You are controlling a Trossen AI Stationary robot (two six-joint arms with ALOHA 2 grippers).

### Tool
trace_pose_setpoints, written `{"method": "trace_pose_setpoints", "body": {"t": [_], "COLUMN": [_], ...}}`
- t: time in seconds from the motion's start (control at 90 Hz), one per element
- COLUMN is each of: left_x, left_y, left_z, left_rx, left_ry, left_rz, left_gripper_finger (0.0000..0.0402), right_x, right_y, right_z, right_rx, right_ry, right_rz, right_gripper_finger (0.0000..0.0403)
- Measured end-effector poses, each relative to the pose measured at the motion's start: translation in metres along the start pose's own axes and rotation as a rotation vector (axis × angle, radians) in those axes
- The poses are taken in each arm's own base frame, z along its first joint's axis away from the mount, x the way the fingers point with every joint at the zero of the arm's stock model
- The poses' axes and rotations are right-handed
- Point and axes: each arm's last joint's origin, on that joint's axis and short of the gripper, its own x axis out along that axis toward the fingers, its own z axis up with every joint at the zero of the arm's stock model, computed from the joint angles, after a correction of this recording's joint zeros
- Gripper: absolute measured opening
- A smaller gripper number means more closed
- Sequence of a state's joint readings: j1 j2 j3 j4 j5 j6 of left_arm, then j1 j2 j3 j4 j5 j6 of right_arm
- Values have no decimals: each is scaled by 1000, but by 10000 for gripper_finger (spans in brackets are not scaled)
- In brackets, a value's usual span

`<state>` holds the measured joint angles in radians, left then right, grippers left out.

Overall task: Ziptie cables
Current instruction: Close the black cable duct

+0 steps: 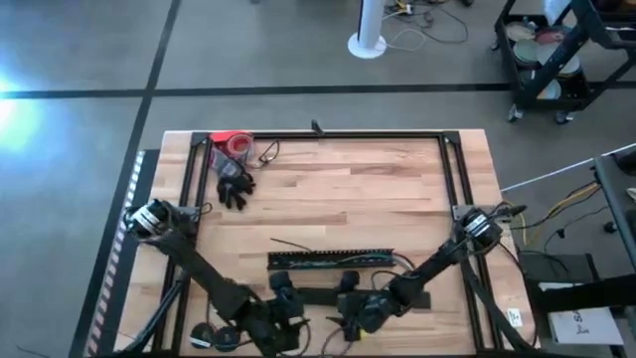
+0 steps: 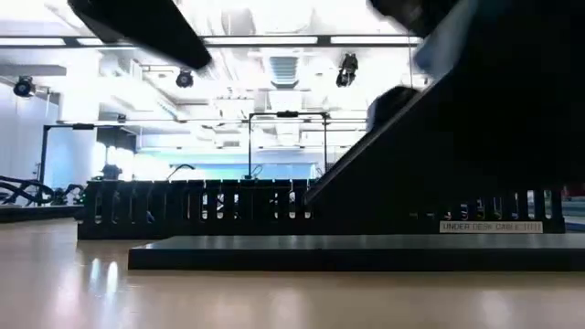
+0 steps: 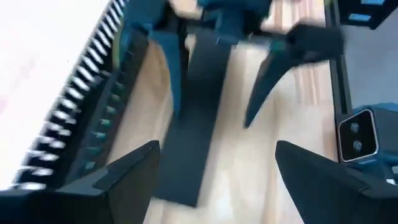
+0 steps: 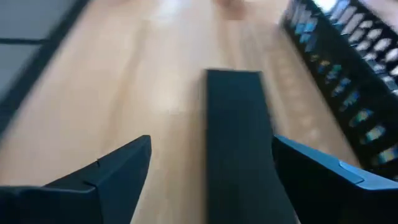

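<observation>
Both of my arms are working low at the near edge of the worktop (image 1: 328,199). The left gripper (image 1: 288,301) sits at the left end of the flat black strip (image 1: 328,295); the right gripper (image 1: 360,310) sits just beside the strip's middle. In each wrist view the gripper's own fingers stand well apart with nothing between them, so I read both as open and empty. The left wrist view also shows the right gripper (image 3: 214,81) facing mine, its fingers straddling the strip (image 3: 199,118).

The slotted black bar (image 1: 333,261) lies just behind the strip, parallel to it. The cables (image 1: 390,261) appear to run along and inside this bar, with thin strands trailing from its right end; green and pale flecks show behind the slots in both wrist views, but the motion blur is heavy, so I cannot confirm how the bundle lies. A thin dark strand (image 1: 290,244) lies loose just behind the bar; it may be a ziptie, though I cannot tell.

Step in hand, in my judgement: approach and positioning. Nothing is gripped and no tie is around the bundle.

Next move calls for:
1. Retargeting from the strip to the bar and its cables.
2. Securing the bundle with one gripper.
3. Fetching a tie with the other.

A black glove (image 1: 236,186) and a red roll (image 1: 234,145) sit at the far left, well apart from the work.
</observation>
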<state>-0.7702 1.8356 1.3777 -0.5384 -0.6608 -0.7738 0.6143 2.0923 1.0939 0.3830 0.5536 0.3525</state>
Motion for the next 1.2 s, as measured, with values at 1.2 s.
{"method": "trace_pose_setpoints", "body": {"t": [1.2], "left_x": [-15], "left_y": [43], "left_z": [-27], "left_rx": [-29], "left_ry": [-79], "left_rz": [92], "left_gripper_finger": [308], "right_x": [-11], "right_y": [2], "right_z": [2], "right_rx": [-116], "right_ry": [113], "right_rz": [112], "right_gripper_finger": [215]}}
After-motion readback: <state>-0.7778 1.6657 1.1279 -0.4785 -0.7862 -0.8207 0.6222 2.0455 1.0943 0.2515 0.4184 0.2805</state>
